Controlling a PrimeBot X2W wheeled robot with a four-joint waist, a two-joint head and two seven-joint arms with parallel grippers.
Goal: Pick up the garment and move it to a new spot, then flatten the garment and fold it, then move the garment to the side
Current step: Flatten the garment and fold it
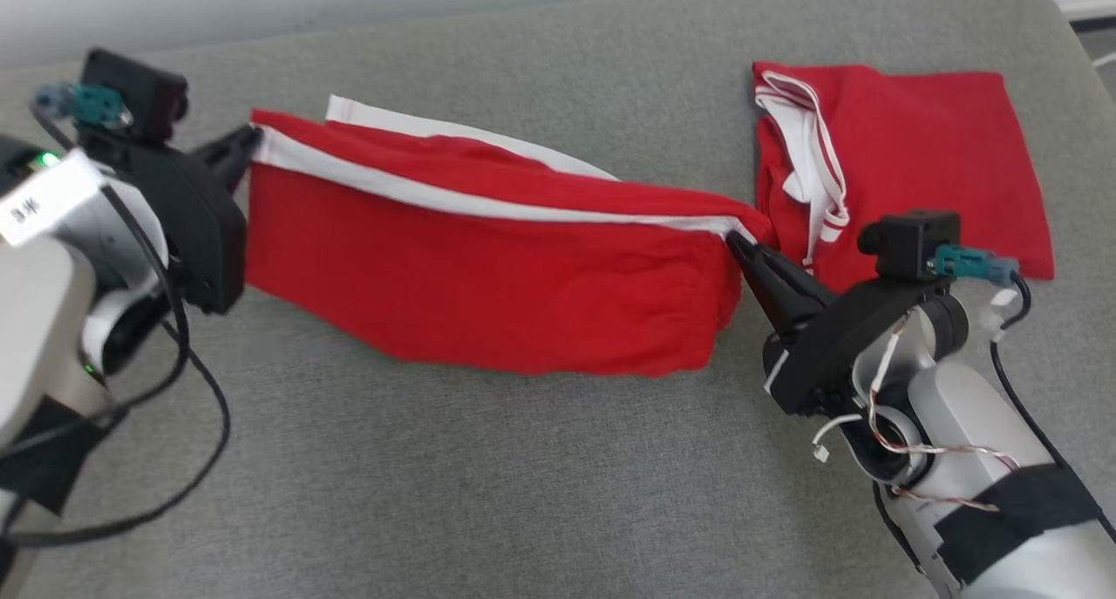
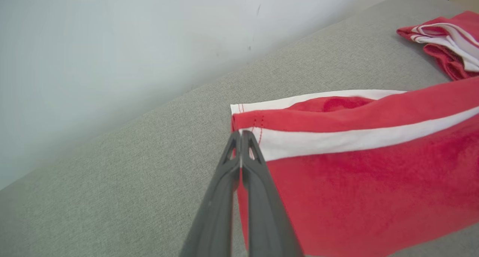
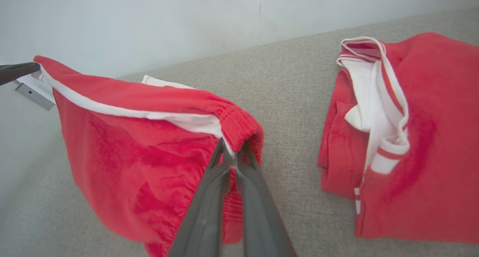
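Red garment point(image 1: 488, 294); arm label point(image 1: 37, 200) unreadable

In the left wrist view the garment point(image 2: 355, 182) runs off the right and bottom edges, and the second red garment point(image 2: 449, 43) at the upper right is cut by the right edge. In the head view the label point(image 1: 39, 198) at the left is too blurred to read, and the tips of the left end effector point(image 1: 251, 135) are hidden at the garment's corner.

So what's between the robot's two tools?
The red garment, stretched from the left tool to the right tool; each pinches one end. The head view shows it.
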